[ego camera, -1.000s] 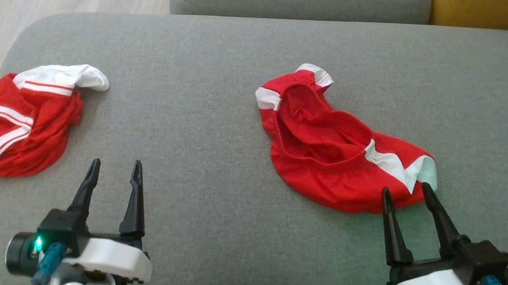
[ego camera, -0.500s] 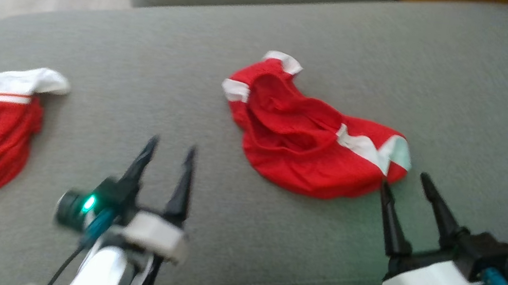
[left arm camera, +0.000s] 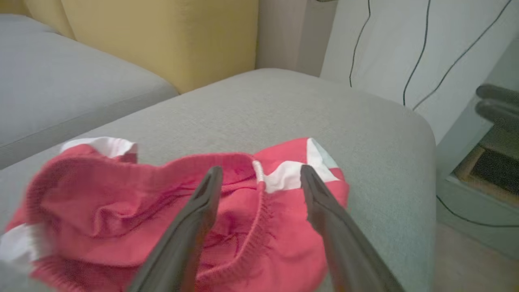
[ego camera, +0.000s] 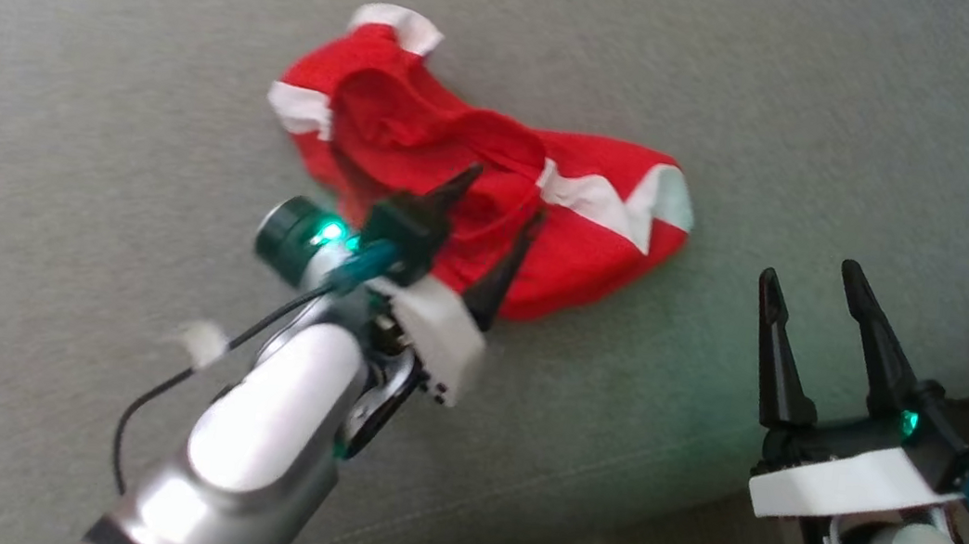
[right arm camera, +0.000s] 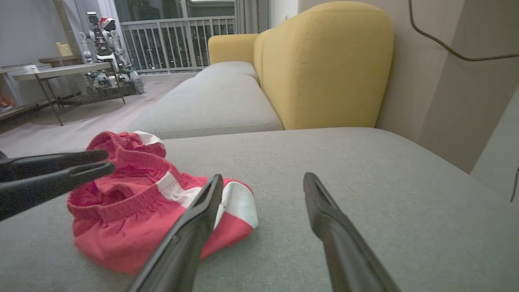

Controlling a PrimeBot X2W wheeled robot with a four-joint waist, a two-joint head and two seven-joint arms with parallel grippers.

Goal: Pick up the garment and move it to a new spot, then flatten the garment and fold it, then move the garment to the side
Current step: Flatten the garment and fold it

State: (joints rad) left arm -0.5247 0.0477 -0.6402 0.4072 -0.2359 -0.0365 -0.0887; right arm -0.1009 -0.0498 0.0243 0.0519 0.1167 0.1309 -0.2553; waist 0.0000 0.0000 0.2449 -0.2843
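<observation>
Garment (ego camera: 586, 248) picked up yet?
— No, crumpled on the grey cushion (ego camera: 841, 122). Left gripper (ego camera: 506, 191) hovers over it, jaws wide; right gripper (ego camera: 810, 270) wide too, just beside. Moving, flattening, folding all remain.

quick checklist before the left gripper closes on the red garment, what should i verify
1. Left gripper open: ok, its fingers stand apart.
2. Left gripper over the red garment: ok; in the left wrist view its fingers straddle the bunched cloth.
3. Fingertips touching the cloth: cannot tell.
4. Right gripper open and off the garment: ok, it sits apart from the cloth, to its right in the head view.
5. Garment flat: not ok, it lies crumpled.
6. Bare spot on the grey cushion to move it to: ok.
</observation>
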